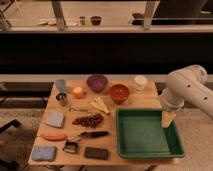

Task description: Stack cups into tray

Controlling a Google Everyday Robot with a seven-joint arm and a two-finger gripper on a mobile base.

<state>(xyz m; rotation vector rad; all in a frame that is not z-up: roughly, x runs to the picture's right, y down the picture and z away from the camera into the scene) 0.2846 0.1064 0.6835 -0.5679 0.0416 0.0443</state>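
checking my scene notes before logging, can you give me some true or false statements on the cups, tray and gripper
1. Both cups are already in the green tray. False: the pale blue tumbler and the metal cup stand on the table's left side, outside the tray.
2. The pale blue tumbler stands just behind the metal cup. True.
3. The gripper hangs over the purple bowl. False: it is at the tray's right side.
4. The red-orange bowl sits between the purple bowl and the white container. True.
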